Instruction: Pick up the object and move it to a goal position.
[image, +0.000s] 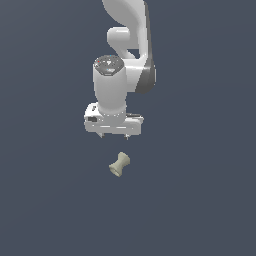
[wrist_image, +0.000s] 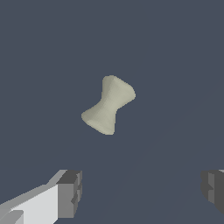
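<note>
The object is a small pale beige spool with flared ends and a narrow waist, lying on its side on the dark grey floor. It also shows in the wrist view, tilted diagonally. My gripper hangs above the floor, pointing down, a little behind and above the spool in the exterior view. Its fingers are spread wide apart and hold nothing. In the wrist view the gripper sits short of the spool, not around it.
The white arm rises behind the gripper to the top of the exterior view. The floor is a plain dark grey surface with no other objects in sight.
</note>
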